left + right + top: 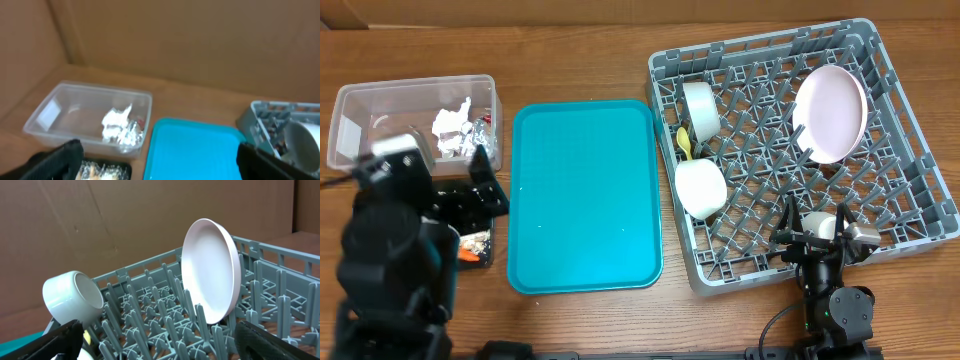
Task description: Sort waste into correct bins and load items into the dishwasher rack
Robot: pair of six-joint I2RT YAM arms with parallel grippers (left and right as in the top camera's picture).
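- Where the dishwasher rack (910, 195) fills the right end of the tabletop (620, 50), the pale-pink plate (831, 113) stands on edge among the pegs near the rack's far right corner.
- Two white bowls lie on their sides along the rack's left wall: the far bowl (700, 108) and the near bowl (700, 188).
- The pale-yellow spoon (684, 143) lies between the two bowls, just beside the left wall.
- The clear tub (380, 110) sits at the far left corner of the tabletop. It holds the white napkin (451, 125) and, touching it, the foil wrapper (480, 135).
- The black tray (125, 169) sits just on the near side of the tub, partly hidden by the left arm. It holds the carrot (469, 256) and the beige food bits (475, 238).
- The teal tray (585, 195) lies flat mid-table, between the bins and the rack.
- The left gripper (159, 150) hangs over the black tray, jaws spread wide, gripping nothing.
- The right gripper (815, 218) sits at the rack's near edge, jaws spread wide, gripping nothing.
- The fork cannot be made out.
- A brown cardboard wall (175, 35) backs the far edge of the tabletop.
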